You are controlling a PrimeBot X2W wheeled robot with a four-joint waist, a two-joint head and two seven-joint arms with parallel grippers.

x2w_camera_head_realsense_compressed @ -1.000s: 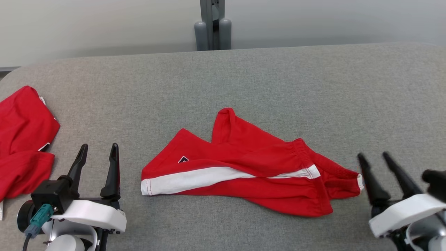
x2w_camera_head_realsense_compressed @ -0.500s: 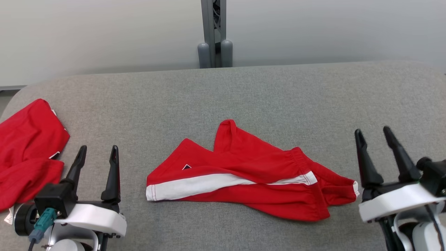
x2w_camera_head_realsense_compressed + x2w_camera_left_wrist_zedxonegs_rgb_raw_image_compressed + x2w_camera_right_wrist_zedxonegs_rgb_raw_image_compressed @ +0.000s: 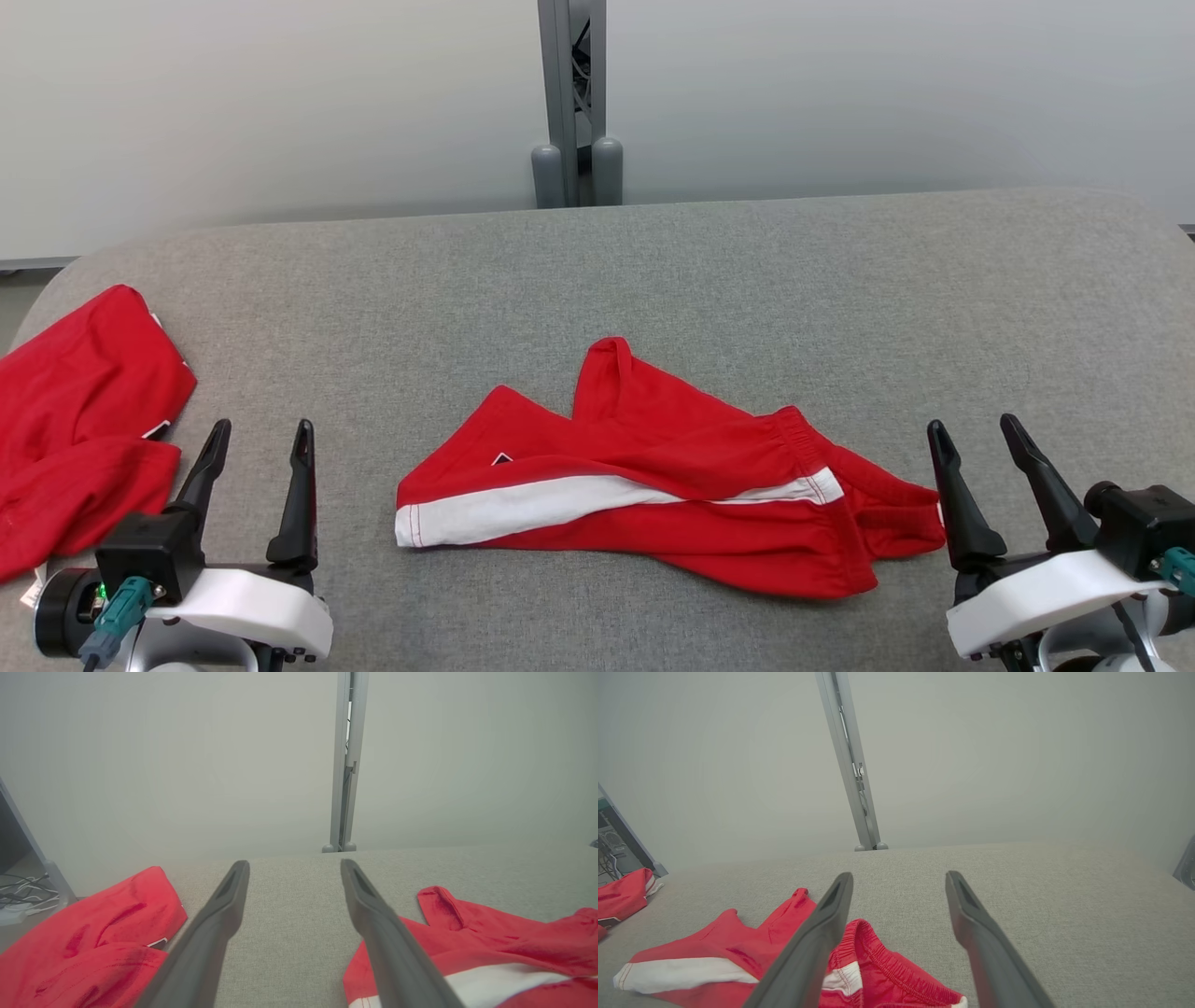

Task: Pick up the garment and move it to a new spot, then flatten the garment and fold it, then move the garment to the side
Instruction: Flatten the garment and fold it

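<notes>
Garment lies crumpled in the middle of my gray table. It is red with some white on it. At the far left, near the table's edge, sits another red cloth. Just beside that is my left gripper. Its fingers are spread wide and it holds nothing. Next comes the garment, apart from both my grippers. Its right end is near my right gripper but not touching. That one is spread wide too, with nothing in it.

red shorts, white-striped, rumpled, mid-table
</notes>
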